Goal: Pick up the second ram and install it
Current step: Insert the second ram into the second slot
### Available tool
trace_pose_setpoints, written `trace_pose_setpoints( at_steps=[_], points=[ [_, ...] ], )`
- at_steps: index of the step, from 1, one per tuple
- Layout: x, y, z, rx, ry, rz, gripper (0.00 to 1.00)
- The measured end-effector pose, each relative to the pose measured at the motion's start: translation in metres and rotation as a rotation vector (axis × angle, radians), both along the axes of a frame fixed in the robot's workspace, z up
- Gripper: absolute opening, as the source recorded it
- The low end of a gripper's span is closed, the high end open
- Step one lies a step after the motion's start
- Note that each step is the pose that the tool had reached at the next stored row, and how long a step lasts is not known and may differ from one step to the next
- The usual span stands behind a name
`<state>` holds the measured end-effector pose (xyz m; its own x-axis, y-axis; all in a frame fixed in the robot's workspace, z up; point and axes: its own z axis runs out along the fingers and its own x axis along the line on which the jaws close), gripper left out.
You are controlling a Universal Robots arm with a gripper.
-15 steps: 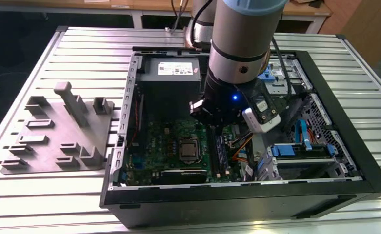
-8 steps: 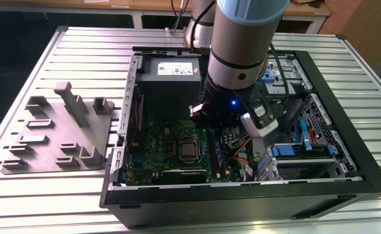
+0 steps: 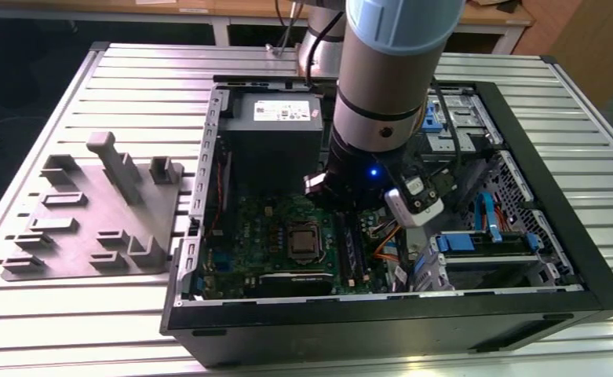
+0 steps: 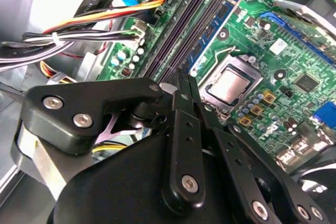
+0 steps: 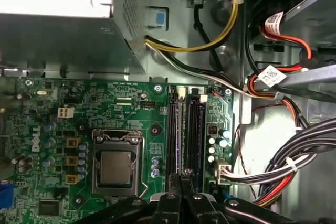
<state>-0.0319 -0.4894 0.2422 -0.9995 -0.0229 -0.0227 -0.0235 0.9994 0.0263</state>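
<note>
The second ram (image 4: pixel 211 34) stands on the green motherboard (image 4: pixel 252 38), lying lengthwise beside the black slot rails (image 4: pixel 176 30) on the side toward the silver processor (image 4: pixel 230 85). Your gripper (image 4: pixel 181 85) sits around the rails' middle. Its fingers are pressed together, with nothing visibly held.

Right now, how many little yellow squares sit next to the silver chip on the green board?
3. The yellow squares form one row beside the silver chip, on its side away from the long black slots. None seems hidden.
</note>
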Motion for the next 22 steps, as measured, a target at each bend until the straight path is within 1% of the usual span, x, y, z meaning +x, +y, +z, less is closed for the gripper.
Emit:
trace_pose_setpoints(
  at_steps=[2,6,15,16,17,18,22],
  points=[
    [0.0002,0.0000,-0.0013,-0.0001,0.0003,0.000,0.11],
    [0.0003,-0.0001,-0.0071,-0.0001,0.0003,0.000,0.11],
    [0.0000,-0.0003,-0.0080,-0.0002,0.0004,0.000,0.11],
    [-0.0001,-0.0003,-0.0080,0.0017,0.0003,0.000,0.11],
    [-0.0001,-0.0004,-0.0082,0.0082,-0.0001,0.000,0.11],
    [-0.0002,-0.0005,-0.0081,0.0123,0.0000,0.000,0.11],
    [-0.0001,-0.0015,-0.0088,0.0131,-0.0001,0.000,0.11]
  ],
)
